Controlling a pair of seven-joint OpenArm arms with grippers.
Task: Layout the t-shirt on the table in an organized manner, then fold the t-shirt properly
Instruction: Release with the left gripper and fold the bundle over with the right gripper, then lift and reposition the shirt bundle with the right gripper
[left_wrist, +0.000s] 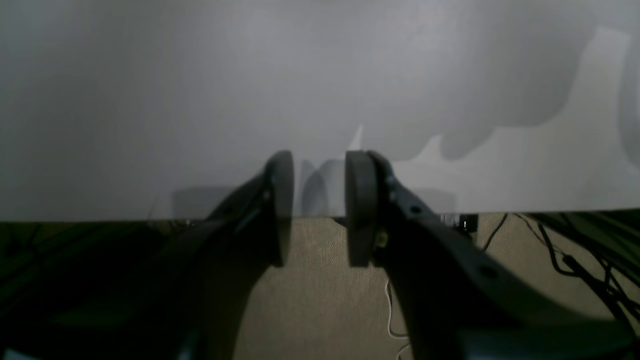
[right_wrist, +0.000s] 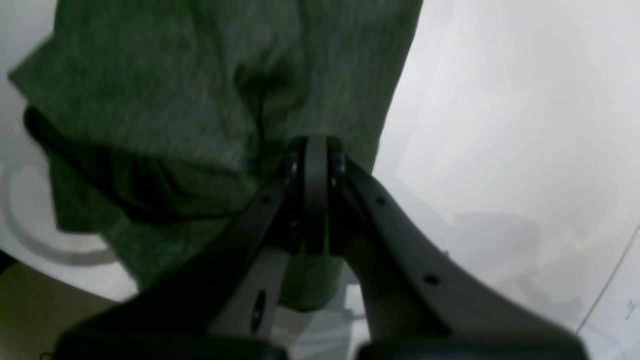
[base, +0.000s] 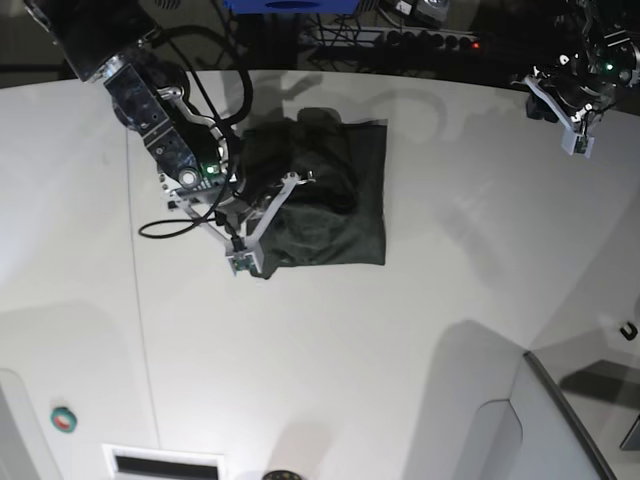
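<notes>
Your right gripper (right_wrist: 316, 150) was clamped on the shirt (base: 330, 200) edge; lift slowly, spreading it flat. Left gripper (left_wrist: 320, 205), well away, stood apart, empty.

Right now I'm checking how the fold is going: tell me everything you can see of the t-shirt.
The t-shirt is dark forest-green, plain soft knit, with no print visible. It lies on the white table bunched into a rough rectangle, wrinkled and partly doubled over at its upper-left; sleeves can't be told apart. The right gripper has its jaws shut on a pinch of fabric at one edge.
</notes>
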